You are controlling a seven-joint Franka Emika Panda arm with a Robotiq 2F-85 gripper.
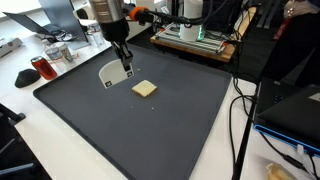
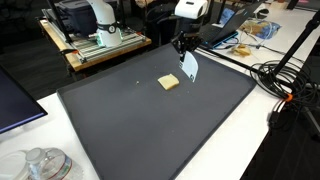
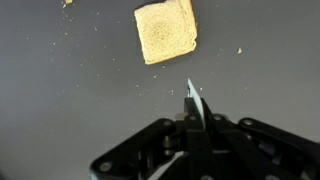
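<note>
Gripper (image 1: 127, 69) tight on white blade (image 1: 112, 73), toast square (image 1: 144, 89) just beside it.

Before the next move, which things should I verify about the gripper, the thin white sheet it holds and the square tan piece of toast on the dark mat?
1. Gripper shut on the thin white flat sheet: ok.
2. Square tan piece of toast lying flat on the dark grey mat: ok.
3. Sheet apart from the toast, wrist view: ok.
4. Sheet's lower edge touching the mat: cannot tell.
5. Mat free of crumbs: not ok, pale crumbs near the toast.
</note>
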